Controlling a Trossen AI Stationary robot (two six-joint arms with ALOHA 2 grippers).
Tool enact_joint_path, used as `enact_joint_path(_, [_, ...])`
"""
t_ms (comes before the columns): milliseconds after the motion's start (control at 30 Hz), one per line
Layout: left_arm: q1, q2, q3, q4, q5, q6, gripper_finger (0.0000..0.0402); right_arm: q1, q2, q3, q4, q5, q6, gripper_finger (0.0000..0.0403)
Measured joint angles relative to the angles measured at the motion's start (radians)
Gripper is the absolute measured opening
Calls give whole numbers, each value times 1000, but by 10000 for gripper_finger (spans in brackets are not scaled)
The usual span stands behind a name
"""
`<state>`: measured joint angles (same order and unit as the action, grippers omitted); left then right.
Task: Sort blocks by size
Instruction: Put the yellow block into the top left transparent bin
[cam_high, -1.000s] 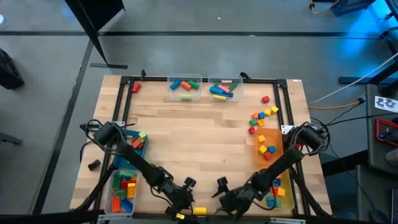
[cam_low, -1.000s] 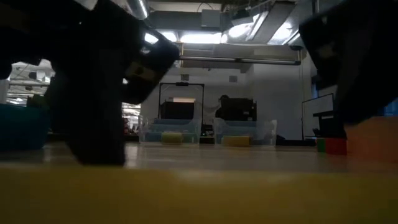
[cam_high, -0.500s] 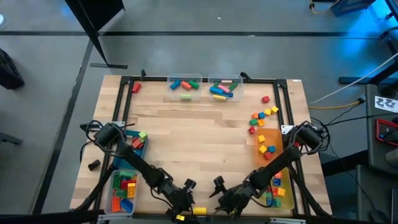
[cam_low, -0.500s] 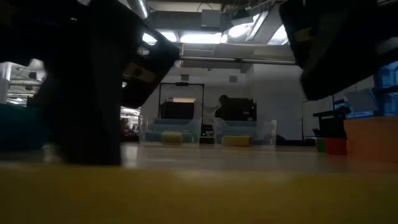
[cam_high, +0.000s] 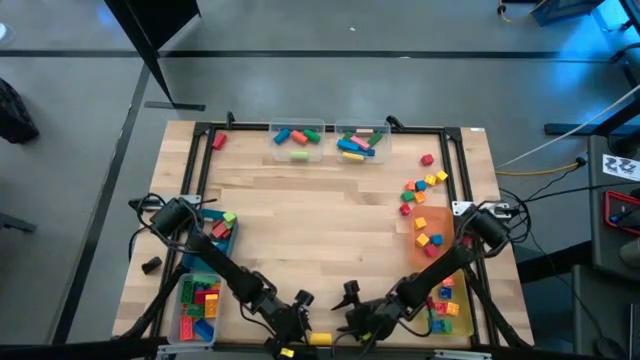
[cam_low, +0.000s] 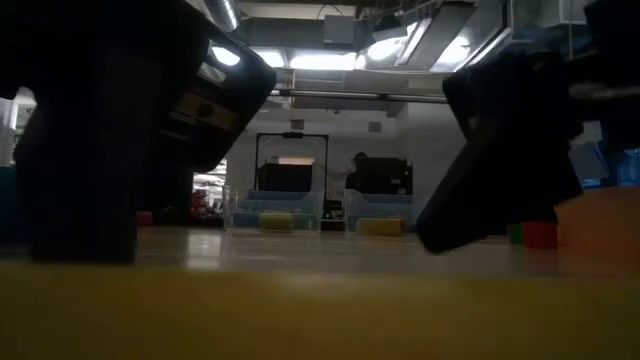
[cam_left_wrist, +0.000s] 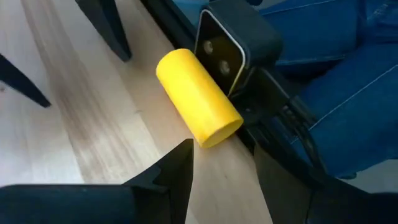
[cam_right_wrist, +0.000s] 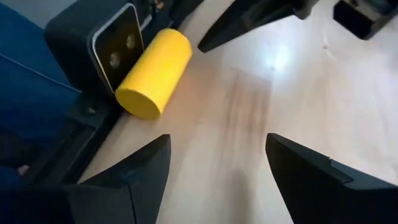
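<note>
1. I am working a two-arm rig at a wooden table, seen from above. My landmark is a yellow cylinder lying on its side at the table's near edge, right against the small low camera box.
2. My left gripper sits just left of the cylinder, fingers spread, holding nothing. In the left wrist view the cylinder lies just ahead of the gap between the fingers.
3. My right gripper sits just right of the cylinder, fingers spread wide and empty. From its wrist the cylinder lies ahead and off to one side.
4. The cylinder's long axis runs along the table's near edge, so its flat ends face the two grippers.
5. I judge the left gripper slightly nearer and better lined up, so it seems the likelier one to take it.
6. The other blocks are well away from the cylinder: a loose cluster towards the far right, a loose red one at the far left, and the rest already in bins along the far edge and both sides.
</note>
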<state>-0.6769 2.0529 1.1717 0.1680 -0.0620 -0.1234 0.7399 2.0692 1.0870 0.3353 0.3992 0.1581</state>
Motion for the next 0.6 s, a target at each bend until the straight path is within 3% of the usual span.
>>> enact_joint_path(233, [-6,0,0,0,-1,-8,155,0,62,0,150,-24,1,264])
enact_joint_path(600, [-11,0,0,7,-46,-41,155,0,63,0,191,-27,24,264])
